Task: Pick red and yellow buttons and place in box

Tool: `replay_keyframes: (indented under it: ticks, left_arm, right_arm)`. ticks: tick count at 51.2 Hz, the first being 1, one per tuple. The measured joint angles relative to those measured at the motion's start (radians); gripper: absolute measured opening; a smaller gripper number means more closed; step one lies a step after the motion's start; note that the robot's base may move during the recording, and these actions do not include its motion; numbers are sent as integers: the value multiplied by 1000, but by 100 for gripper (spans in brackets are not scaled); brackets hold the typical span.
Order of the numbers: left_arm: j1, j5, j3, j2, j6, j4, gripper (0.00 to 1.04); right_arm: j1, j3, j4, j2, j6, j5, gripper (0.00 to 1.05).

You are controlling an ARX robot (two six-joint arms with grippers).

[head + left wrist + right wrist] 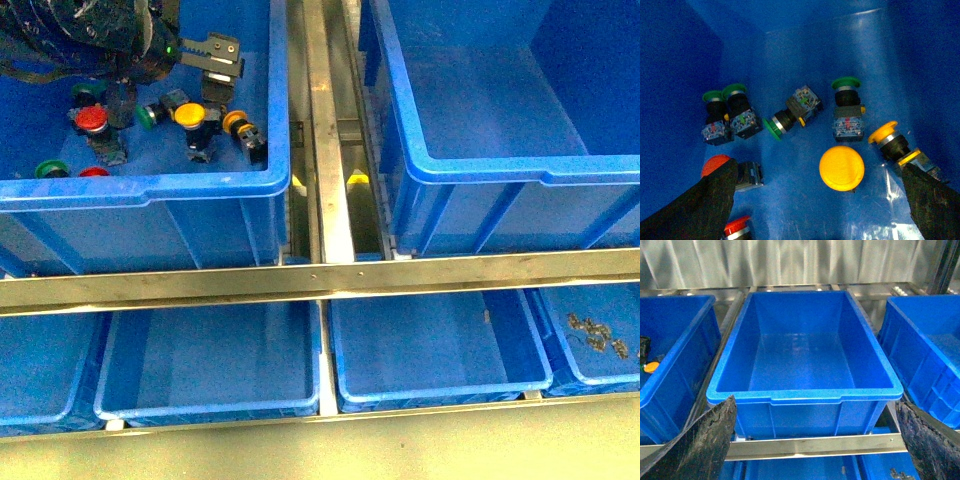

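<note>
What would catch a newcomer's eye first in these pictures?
The bright caps: a big yellow button among red buttons and green-capped switches in the left crate, just below the open left gripper. Next, the large blue box beside it stands empty.

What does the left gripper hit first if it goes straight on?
Probably the face-up yellow button, which sits almost centred between the open fingers of the left gripper. How far off it lies is unclear.

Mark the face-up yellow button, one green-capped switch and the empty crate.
face-up yellow button (841,168), left wrist view, cap centre.
green-capped switch (846,83), left wrist view, cap.
empty crate (805,393), right wrist view, front rim.
</note>
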Motion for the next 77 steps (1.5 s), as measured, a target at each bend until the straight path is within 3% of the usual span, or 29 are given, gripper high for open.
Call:
replay_keyframes:
  ticks: [31, 64, 77]
  left_arm:
    - [23, -5, 279, 211, -75, -204, 97]
    - [22, 2, 377, 297, -113, -292, 97]
    - [26, 16, 432, 329, -138, -296, 53]
  right_arm:
    - [0, 0, 0, 0, 0, 0, 97]
    - [0, 0, 0, 0, 0, 0, 97]
    - [0, 0, 0, 0, 0, 0, 97]
